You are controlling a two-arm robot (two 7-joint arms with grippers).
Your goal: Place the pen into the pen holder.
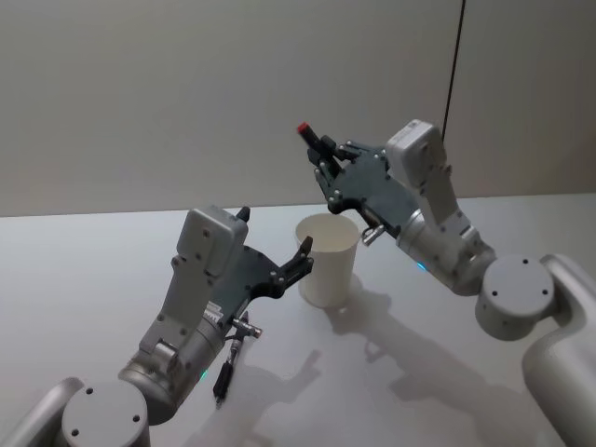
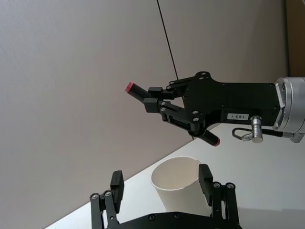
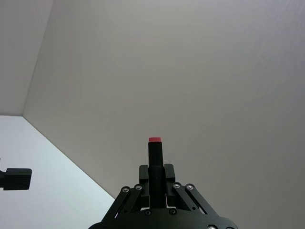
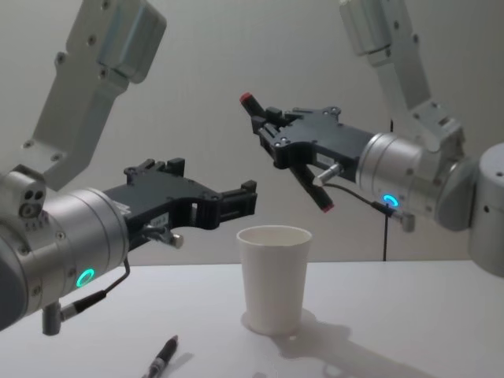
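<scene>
1. My right claw [image 1: 321, 154] is clamped on the pen [image 1: 315, 138], a black one with red ends. I grip it around its middle, so both ends stick out past my fingers.
2. The pen is held in the air, tilted. In the chest view its upper red end points up and toward my left. Its lower end slants down and toward my right.
3. That lower end hangs above the holder's rim, at its right side and clear of it (nothing of the pen is inside the cup).
4. The pen holder stands upright on the table [image 1: 93, 261], mouth up, between my two arms and below my right claw.
5. My left claw [image 1: 304, 259] is spread open and grips nothing. Its fingers sit just beside the holder on the left, near rim height. I cannot tell whether a fingertip touches the wall.
6. A second pen [image 1: 226, 372] lies flat on the table under my left arm, nearer to me than the holder and apart from it.
</scene>
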